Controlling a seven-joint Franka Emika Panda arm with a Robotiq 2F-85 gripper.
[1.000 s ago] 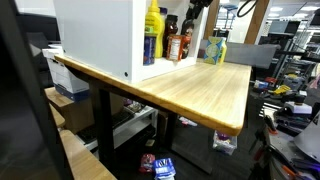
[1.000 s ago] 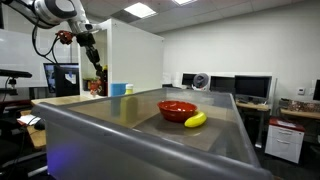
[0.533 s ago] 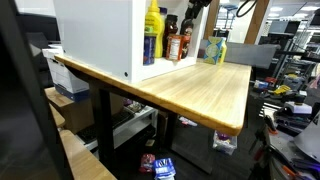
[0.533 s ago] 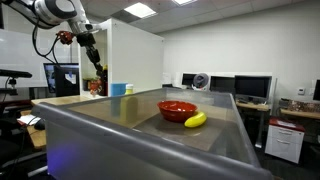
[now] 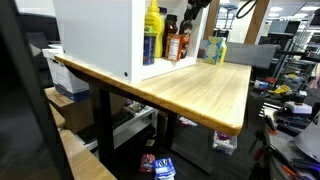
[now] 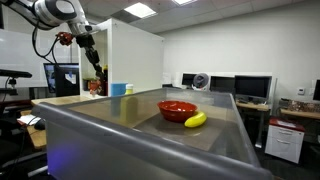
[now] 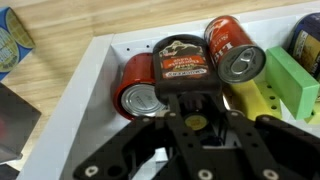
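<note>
Two red cans (image 7: 140,92) in my wrist view, and one dark-capped bottle (image 7: 184,62) right between them. One can sits to the bottle's left, and the second can (image 7: 235,48) lies up and to its right, touching it. My hand (image 7: 190,100) comes in from the bottom of the view with a finger on either side of that bottle, and it looks clenched on it just below the cap. The bottle stands inside the white cabinet (image 7: 85,80), close to the near wall.

One green box (image 7: 292,80) sits at the right edge, with one yellow bottle (image 7: 258,100) just beside it. One blue-and-yellow box (image 7: 10,40) is outside the cabinet on the wooden surface (image 5: 200,90).

In an exterior view I count one red bowl (image 6: 177,108) and one banana (image 6: 195,120) beside it, both well apart from the cabinet.
</note>
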